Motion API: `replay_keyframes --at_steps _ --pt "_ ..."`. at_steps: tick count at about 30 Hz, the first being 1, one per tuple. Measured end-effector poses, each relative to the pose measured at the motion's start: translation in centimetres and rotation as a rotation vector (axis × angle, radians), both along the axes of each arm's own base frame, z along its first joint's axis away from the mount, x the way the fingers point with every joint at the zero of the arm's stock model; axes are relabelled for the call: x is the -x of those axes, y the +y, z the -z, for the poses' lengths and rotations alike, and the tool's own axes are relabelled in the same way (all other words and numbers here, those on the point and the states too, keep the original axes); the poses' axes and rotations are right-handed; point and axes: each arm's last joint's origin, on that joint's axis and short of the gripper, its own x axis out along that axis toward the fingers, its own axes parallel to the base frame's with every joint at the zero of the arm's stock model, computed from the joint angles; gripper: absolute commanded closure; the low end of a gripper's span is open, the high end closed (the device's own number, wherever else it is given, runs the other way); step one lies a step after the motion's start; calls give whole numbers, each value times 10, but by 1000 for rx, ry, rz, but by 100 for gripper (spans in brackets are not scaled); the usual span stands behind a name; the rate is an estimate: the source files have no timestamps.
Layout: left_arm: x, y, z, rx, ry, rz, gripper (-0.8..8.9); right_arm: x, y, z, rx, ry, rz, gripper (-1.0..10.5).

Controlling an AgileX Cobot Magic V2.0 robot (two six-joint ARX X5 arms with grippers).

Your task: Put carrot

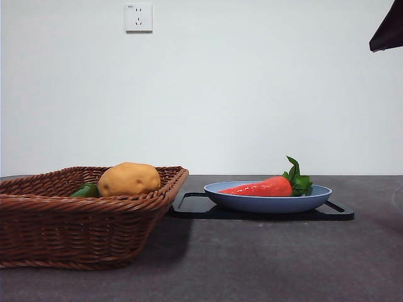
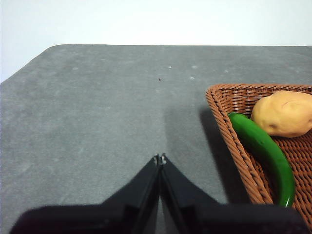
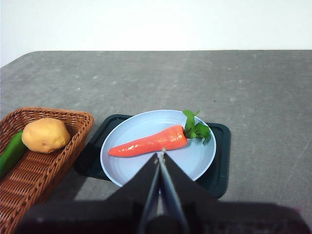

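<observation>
The carrot (image 1: 261,187) (image 3: 148,142), glossy orange-red with green leaves, lies on its side in a light blue plate (image 1: 267,202) (image 3: 195,156). Its tip points toward the basket. My right gripper (image 3: 160,152) hovers high, well short of the plate on its near side, shut and holding nothing; in the front view only a black tip of an arm (image 1: 387,28) shows at the top right corner. Off to the basket's outer side, my left gripper (image 2: 160,158) is shut and empty above bare table.
The plate rests on a dark tray (image 1: 337,214) (image 3: 222,168). A brown wicker basket (image 1: 38,217) (image 2: 224,117) (image 3: 29,180) beside it holds a yellowish potato (image 1: 128,178) (image 2: 283,113) (image 3: 45,135) and a green vegetable (image 1: 86,190) (image 2: 265,151) (image 3: 10,152).
</observation>
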Motion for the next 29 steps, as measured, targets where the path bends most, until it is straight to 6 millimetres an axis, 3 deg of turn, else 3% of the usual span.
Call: replay_keyframes --at_steps 20,26,29 --pt "0 0 0 6 0 -1 805 2 -2 0 26 -7 -1 934" --pt "0 0 0 7 0 0 805 21 -34 -11 54 -123 113 934" --pt "0 0 0 7 0 0 805 28 -49 -6 32 -160 184 934"
